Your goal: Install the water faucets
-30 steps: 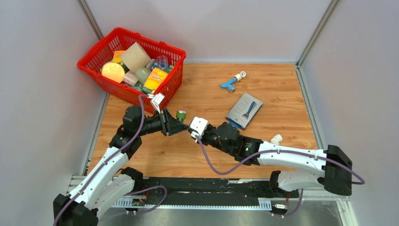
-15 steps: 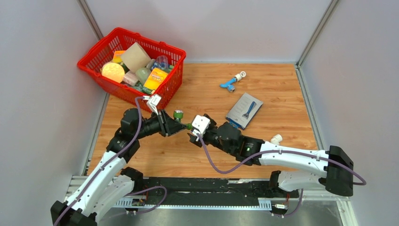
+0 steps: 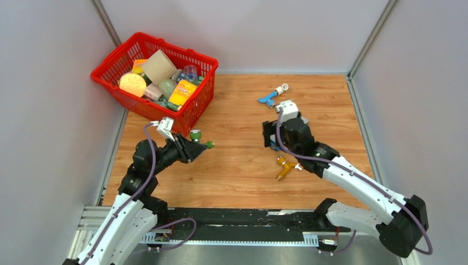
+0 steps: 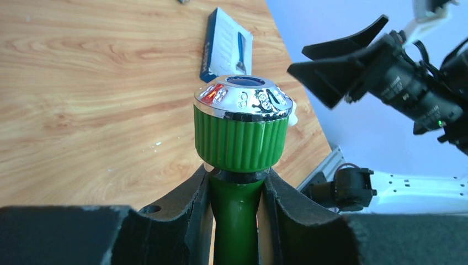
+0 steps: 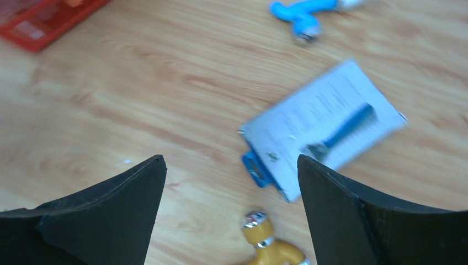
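Note:
My left gripper (image 4: 236, 193) is shut on the neck of the green faucet (image 4: 243, 130), whose ribbed knob with a chrome cap stands just above the fingers. In the top view that green faucet (image 3: 197, 141) hangs over the left part of the table in the left gripper (image 3: 193, 148). The orange-yellow faucet (image 3: 286, 167) lies on the wood near the right arm; in the right wrist view this orange-yellow faucet (image 5: 267, 245) lies below my right gripper (image 5: 230, 160), which is open and holds nothing. The blue faucet (image 3: 269, 99) lies at the back, beyond the right gripper (image 3: 267, 136).
A red basket (image 3: 105, 69) full of goods stands at the back left. A flat grey razor packet (image 5: 323, 124) lies just beyond the right gripper. A white fitting (image 3: 283, 88) sits at the blue faucet's end. Grey walls close in both sides and the back.
The right gripper opened, left the green faucet and swung back right over the packet. The left arm drew back left with the green faucet. The orange-yellow faucet came into view.

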Available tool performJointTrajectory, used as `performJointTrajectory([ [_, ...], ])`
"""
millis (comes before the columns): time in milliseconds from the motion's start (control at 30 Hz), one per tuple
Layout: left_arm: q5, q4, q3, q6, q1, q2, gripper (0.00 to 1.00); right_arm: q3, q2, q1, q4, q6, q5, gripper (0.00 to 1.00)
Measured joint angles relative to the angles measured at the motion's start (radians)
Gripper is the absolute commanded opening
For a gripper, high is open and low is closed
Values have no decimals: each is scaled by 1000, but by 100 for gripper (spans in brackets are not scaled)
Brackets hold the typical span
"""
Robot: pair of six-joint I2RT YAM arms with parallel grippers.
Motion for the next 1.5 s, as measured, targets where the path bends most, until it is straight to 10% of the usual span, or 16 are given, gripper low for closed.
performJointTrajectory([
  [667, -301, -257, 32, 353, -71, -238, 0, -182, -9, -945, -350, 469, -87, 82],
  [900, -357, -290, 32, 371, -84, -261, 0, -186, 155, -970, -317, 477, -197, 76],
  [1267, -371, -299, 32, 375, -85, -267, 0, -264, 177, -967, -195, 482, -368, 27],
  [1500, -379, -299, 32, 375, -85, -267, 0, -268, 226, -755, -63, 529, -442, 27],
])
